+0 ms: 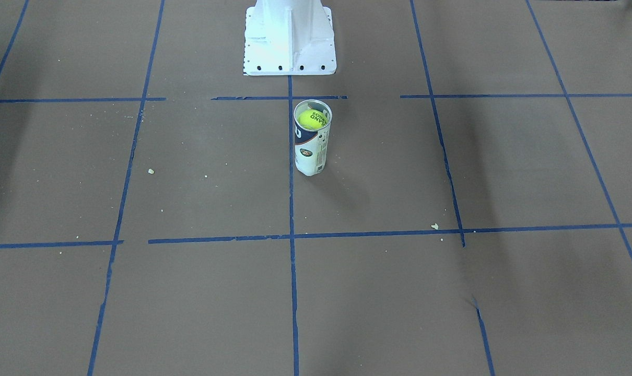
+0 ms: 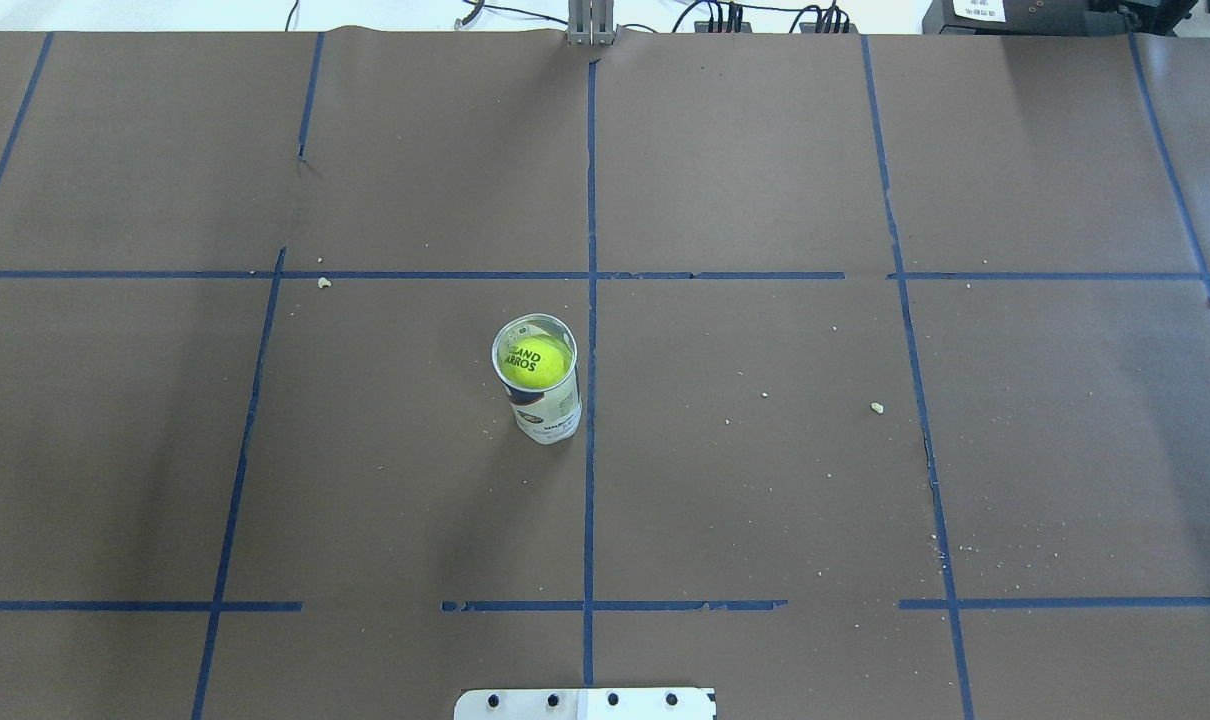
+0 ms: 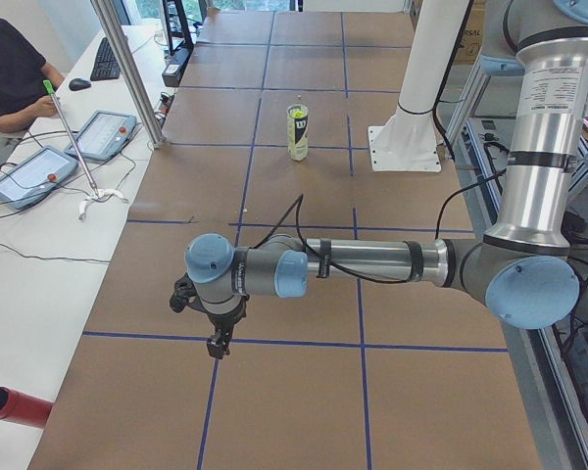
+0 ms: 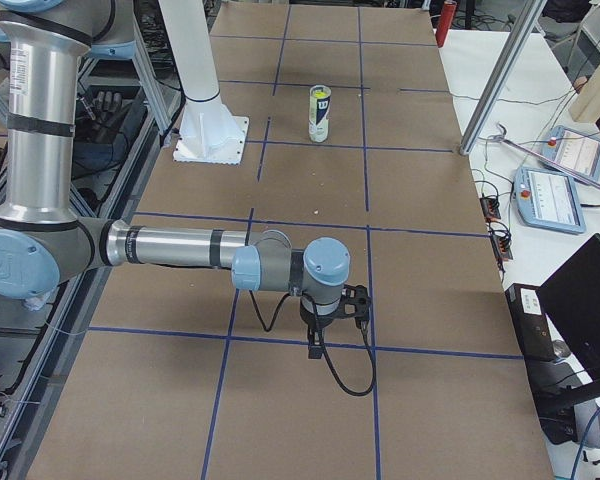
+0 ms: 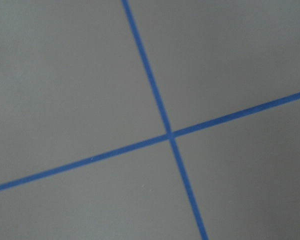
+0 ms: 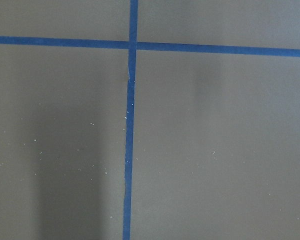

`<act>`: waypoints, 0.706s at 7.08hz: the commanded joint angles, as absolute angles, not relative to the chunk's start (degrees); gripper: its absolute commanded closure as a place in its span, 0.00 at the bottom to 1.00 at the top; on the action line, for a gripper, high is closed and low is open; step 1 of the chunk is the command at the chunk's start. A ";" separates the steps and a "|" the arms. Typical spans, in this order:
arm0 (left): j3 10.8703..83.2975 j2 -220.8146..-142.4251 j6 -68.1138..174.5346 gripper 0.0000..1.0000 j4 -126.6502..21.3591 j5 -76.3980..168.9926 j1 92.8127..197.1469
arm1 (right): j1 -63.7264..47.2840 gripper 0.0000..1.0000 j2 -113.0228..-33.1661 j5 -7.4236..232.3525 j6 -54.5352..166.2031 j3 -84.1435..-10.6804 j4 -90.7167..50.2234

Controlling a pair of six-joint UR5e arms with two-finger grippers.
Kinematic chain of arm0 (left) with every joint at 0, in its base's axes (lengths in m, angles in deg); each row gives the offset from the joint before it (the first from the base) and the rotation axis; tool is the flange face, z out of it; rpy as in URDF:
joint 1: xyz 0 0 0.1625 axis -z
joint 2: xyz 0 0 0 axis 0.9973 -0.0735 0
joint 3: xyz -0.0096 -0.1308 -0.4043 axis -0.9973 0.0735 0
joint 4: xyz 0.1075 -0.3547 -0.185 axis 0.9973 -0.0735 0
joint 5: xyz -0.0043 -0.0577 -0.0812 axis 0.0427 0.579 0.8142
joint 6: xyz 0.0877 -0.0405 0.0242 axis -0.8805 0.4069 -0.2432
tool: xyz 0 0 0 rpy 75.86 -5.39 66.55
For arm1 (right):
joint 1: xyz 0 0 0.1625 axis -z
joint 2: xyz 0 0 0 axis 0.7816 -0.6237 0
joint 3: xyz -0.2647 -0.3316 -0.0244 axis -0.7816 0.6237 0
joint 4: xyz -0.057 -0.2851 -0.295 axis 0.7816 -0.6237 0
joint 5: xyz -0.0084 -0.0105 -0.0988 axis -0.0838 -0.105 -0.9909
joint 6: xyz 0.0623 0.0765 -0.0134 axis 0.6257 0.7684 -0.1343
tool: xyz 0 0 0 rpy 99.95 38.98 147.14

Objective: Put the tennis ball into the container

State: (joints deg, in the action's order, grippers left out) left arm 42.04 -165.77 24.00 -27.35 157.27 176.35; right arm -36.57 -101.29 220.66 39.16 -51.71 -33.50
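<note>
Right now your tennis ball (image 2: 534,362) sits inside the upright can (image 2: 548,412); the left gripper (image 3: 216,345) and right gripper (image 4: 315,346) hang well away, both empty, and you cannot tell how their jaws are set.

Left gripper (image 3: 216,346), out toward the table's left end: small and dark, empty, jaw stance could not be told. Right gripper (image 4: 314,348), toward the table's right end: same. Tennis ball (image 2: 535,361) sat in the container (image 2: 548,415); its lower part was hidden behind the printed label, and the lettering was cut by the can's rim. Label logos were too small to read. Robot base (image 1: 290,39) was cut off by the top edge. Operator (image 3: 10,69) was cut by the side view's edge. Tape cross (image 5: 170,135) was blurred.
</note>
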 commanded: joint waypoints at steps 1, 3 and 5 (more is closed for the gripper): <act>41.98 -164.49 28.60 0.00 -27.42 157.57 176.58 | -36.57 0.00 -101.28 220.66 39.16 -51.71 -33.50; 44.61 -162.38 28.81 0.00 -27.42 157.57 176.84 | -36.57 0.00 -101.28 220.66 39.16 -51.71 -33.50; 45.85 -161.94 28.90 0.00 -26.37 159.05 177.28 | -36.57 0.00 -101.28 220.66 39.16 -51.71 -33.50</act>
State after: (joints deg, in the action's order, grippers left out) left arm 45.22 -162.19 28.79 -26.93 158.25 177.04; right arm -36.57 -101.29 220.66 39.16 -51.71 -33.50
